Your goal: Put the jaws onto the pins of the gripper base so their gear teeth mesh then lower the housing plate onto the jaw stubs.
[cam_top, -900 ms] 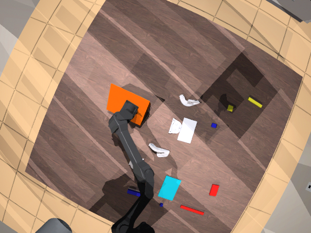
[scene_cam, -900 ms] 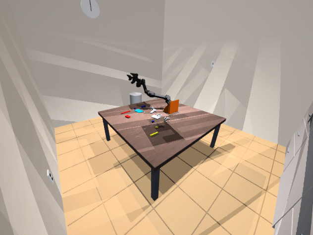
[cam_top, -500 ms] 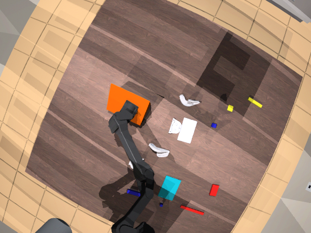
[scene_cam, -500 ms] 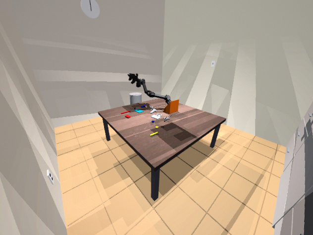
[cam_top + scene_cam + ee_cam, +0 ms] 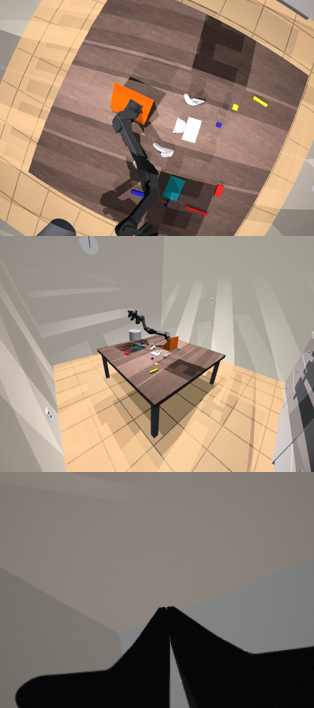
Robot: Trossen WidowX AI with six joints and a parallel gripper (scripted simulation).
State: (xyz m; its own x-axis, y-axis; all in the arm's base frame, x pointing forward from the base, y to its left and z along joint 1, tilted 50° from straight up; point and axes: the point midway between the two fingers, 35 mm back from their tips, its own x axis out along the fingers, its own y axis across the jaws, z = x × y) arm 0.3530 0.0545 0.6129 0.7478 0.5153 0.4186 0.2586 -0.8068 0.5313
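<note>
My gripper is shut and empty, its fingertips together in the wrist view. It is raised high, well away from the white parts. A white curved jaw lies on the table on one side of the gripper base. The other white jaw lies on the opposite side. The base shows as a fan-shaped white part against a white rectangular plate; both jaws are apart from it. Another white piece is mostly hidden under the arm in the top view; I cannot tell its shape.
An orange wedge stands by the arm's base. A teal plate, red block, red bar, blue bar, blue cube, yellow block and yellow bar lie around the white parts.
</note>
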